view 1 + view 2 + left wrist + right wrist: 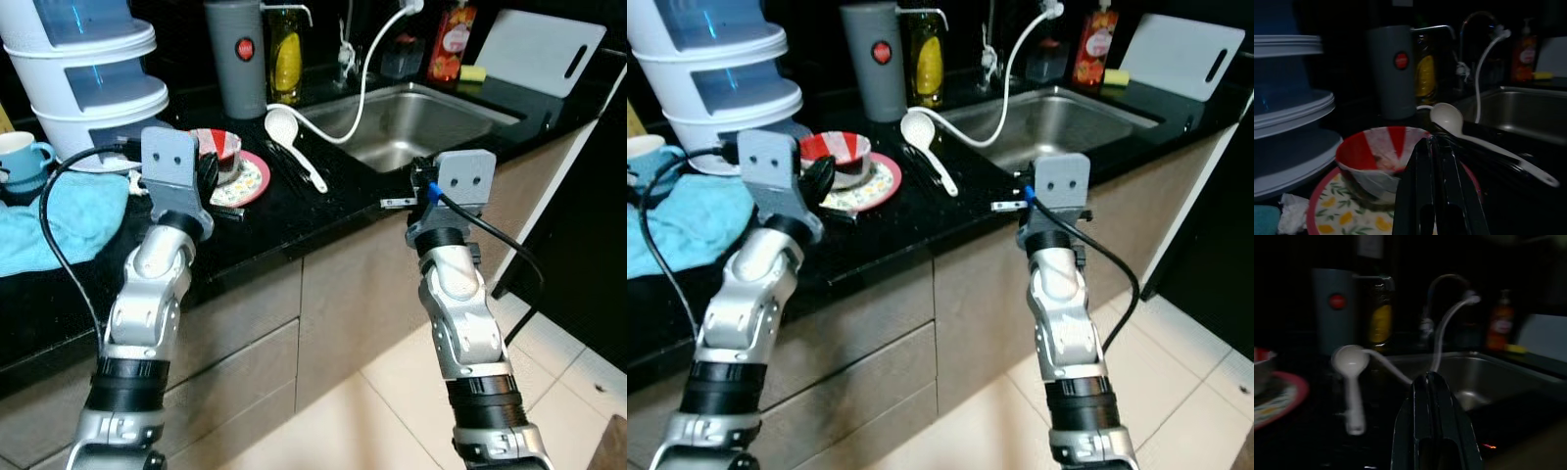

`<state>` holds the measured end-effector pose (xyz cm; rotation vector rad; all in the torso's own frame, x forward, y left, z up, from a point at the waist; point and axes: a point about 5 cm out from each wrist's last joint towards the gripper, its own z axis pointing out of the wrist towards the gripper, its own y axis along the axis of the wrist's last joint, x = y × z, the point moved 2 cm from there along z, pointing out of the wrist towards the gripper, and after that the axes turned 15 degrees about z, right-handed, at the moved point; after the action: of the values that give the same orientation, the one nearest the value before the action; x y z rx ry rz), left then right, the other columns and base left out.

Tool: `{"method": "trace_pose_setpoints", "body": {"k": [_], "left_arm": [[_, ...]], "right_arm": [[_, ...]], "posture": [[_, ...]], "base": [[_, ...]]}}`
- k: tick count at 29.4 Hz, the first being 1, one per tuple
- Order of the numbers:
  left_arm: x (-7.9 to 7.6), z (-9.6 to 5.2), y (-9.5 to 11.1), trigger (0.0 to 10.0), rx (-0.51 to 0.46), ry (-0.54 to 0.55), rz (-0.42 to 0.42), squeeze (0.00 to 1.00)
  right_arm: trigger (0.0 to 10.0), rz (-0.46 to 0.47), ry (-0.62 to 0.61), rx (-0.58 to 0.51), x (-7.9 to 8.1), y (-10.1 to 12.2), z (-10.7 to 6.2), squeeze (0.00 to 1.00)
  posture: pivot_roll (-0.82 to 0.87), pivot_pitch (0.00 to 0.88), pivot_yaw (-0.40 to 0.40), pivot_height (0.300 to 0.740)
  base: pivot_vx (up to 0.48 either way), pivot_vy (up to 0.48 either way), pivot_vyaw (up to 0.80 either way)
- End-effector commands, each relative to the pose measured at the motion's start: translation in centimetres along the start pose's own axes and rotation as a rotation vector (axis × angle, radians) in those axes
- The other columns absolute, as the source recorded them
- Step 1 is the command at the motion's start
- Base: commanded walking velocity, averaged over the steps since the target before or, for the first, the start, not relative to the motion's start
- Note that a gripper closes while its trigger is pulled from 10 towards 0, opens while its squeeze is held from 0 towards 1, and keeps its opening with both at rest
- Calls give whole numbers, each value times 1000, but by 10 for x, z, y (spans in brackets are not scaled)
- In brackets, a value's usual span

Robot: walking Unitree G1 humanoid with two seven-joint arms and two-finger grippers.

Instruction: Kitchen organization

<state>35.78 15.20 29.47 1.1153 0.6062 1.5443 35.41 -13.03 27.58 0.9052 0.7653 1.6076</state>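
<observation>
Just ahead of the left gripper [1437, 147], whose fingers are pressed together on nothing, a red-and-white bowl [1378, 159] sits on a floral plate [1337, 208]. Beyond it lie a white ladle [1449, 120] and a grey canister [1391, 71]. Right gripper [1432, 382], fingers likewise closed and empty, hovers at the counter edge [323, 235] before the sink [1488, 374]. Beside the left arm lies a blue towel [59, 215].

Red-white bowl [217, 150] upright on floral plate [250, 182].
</observation>
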Motion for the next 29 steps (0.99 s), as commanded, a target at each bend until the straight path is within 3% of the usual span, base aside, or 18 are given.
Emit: {"method": "trace_pose_setpoints", "body": {"k": [1, 5, 13, 20, 26, 29], "left_arm": [[5, 4, 14, 10000, -41, 9, 1, 0], [6, 6, 19, 10000, -53, 12, -3, 0], [8, 8, 35, 10000, -88, 26, -14, 0], [6, 8, 35, 10000, -82, 20, -30, 0], [5, 9, 30, 10000, -49, 34, -116, 0], [5, 9, 30, 10000, -45, 34, -120, 0]], "right_arm": [[10000, -3, -7, -12, -3, 6, 1, 0], [10000, -3, -6, -12, -3, 6, 1, 0], [10000, -3, -1, 1, -3, 3, 0, 0], [10000, 6, -1, 12, -2, 1, 0, 0], [10000, 22, -25, 37, -2, -5, -2, 0], [10000, 28, -27, 43, -2, -6, -2, 0]], "posture": [[-31, 90, 9, 740], [-30, 87, 6, 740], [-31, 87, 6, 740], [-31, 82, 7, 740], [-33, 79, 9, 740], [-33, 79, 9, 740]], "base": [[345, 0, 0], [324, 0, 0], [0, 0, 0], [0, 0, 0], [0, 0, 0], [0, 0, 0]]}}
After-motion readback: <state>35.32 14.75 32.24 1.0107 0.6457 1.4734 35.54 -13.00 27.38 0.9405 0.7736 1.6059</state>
